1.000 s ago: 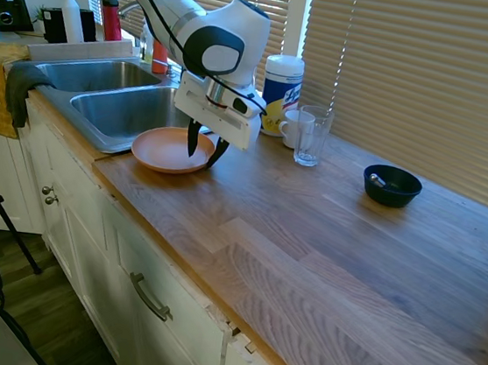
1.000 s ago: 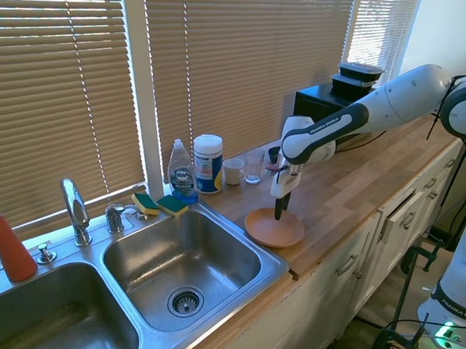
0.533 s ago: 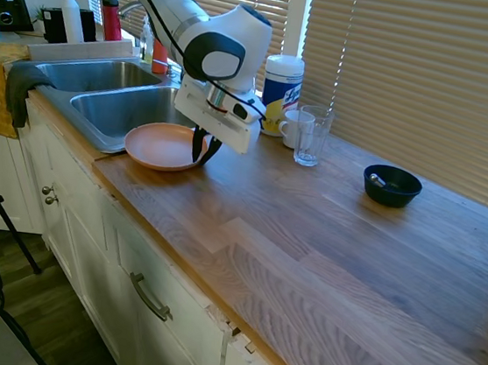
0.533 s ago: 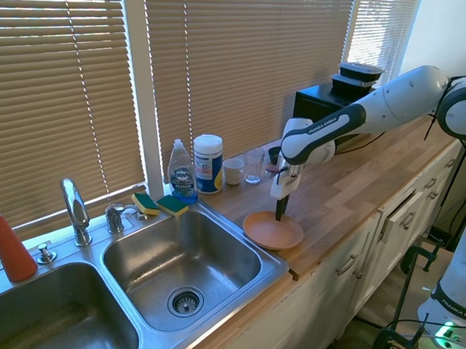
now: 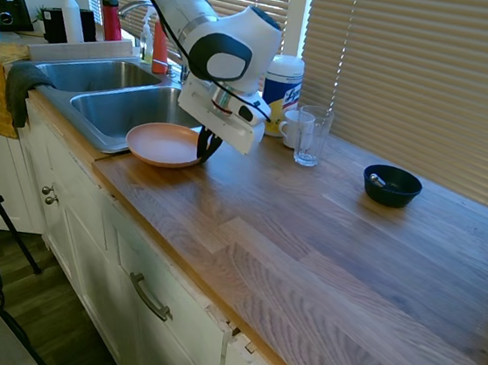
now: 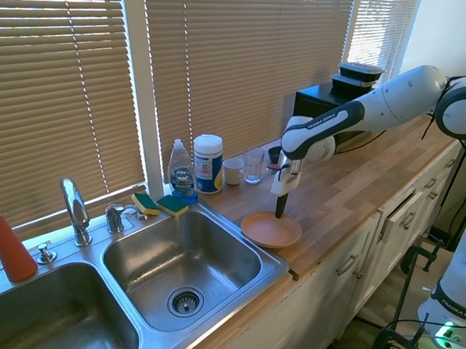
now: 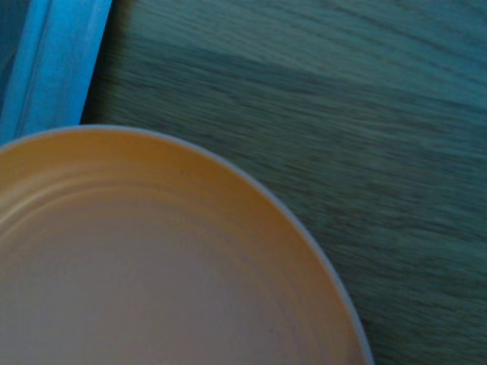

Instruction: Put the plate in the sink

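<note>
A butcher-block counter runs under closed blinds, with the stainless double sink set into one end. The white arm reaches down near the counter's front edge, its gripper drawn narrow and pinching the rim of the salmon-orange plate on the side away from the sink. The plate sits at the counter's sink-side end, its far edge overlapping the sink's rim. Toward the back edge stand a wipes canister, a mug and a clear glass; a small dark bowl sits well apart.
</note>
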`<action>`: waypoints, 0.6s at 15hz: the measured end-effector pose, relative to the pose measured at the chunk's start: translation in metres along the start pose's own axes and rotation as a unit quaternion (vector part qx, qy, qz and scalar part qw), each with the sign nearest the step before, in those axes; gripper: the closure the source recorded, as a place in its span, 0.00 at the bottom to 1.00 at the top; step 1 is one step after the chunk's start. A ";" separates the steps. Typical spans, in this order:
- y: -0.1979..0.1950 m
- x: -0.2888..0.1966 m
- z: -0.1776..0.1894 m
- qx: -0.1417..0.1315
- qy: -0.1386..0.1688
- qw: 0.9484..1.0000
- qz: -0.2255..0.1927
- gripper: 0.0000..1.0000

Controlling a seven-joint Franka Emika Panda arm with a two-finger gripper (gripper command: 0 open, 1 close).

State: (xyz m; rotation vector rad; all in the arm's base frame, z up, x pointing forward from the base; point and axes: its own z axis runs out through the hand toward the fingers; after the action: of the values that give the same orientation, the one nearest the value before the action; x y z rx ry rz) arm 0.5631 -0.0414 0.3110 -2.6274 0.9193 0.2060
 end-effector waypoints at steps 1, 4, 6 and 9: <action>0.004 0.003 0.000 0.010 -0.005 1.000 -0.004 1.00; 0.013 0.011 -0.005 0.038 -0.027 0.999 -0.011 1.00; 0.011 0.014 -0.014 0.050 -0.032 0.998 -0.008 1.00; -0.006 0.002 -0.032 0.065 -0.032 0.997 -0.007 1.00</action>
State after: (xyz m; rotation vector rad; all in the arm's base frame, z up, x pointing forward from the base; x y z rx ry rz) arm 0.5690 -0.0499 0.3422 -2.4930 0.8627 0.2170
